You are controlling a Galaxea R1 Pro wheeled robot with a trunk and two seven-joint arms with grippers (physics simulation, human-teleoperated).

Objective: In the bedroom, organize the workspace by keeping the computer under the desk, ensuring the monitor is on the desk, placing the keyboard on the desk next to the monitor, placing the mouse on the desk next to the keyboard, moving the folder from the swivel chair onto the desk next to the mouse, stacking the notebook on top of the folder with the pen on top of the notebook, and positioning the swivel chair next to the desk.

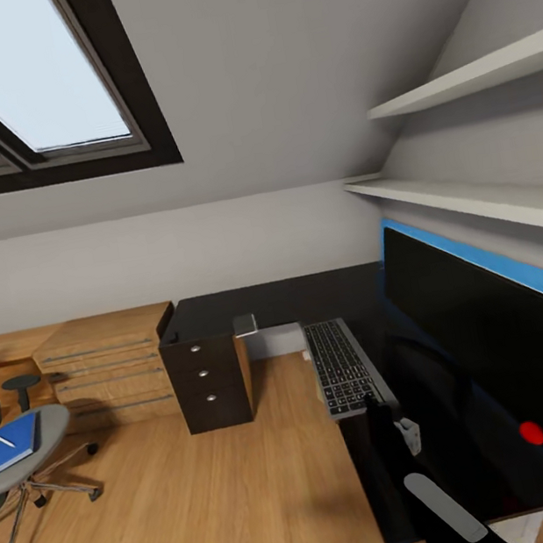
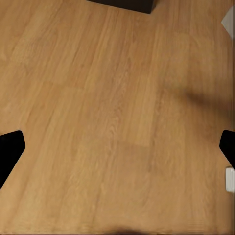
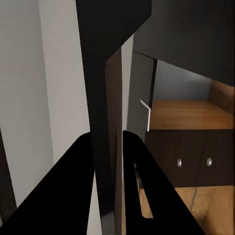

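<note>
The black monitor [image 1: 488,340] stands on the glossy black desk [image 1: 268,303], in front of its blue back panel. The dark grey keyboard [image 1: 344,367] lies along the desk's front edge. My right gripper [image 1: 373,409] is at the keyboard's near end. In the right wrist view its fingers [image 3: 73,191] are closed on a thin dark slab seen edge-on, which looks like the keyboard [image 3: 110,73]. At far left is the grey swivel chair [image 1: 34,442], with the blue folder [image 1: 8,445] on its seat and a thin pale pen [image 1: 5,440] on top. My left gripper [image 2: 120,142] hangs open over bare wood floor.
A black drawer unit [image 1: 209,380] with round knobs stands under the desk's far left end. A light wooden drawer chest [image 1: 111,371] sits beside it. Two white shelves [image 1: 481,199] run above the monitor. Open plank floor [image 1: 216,513] lies between chair and desk.
</note>
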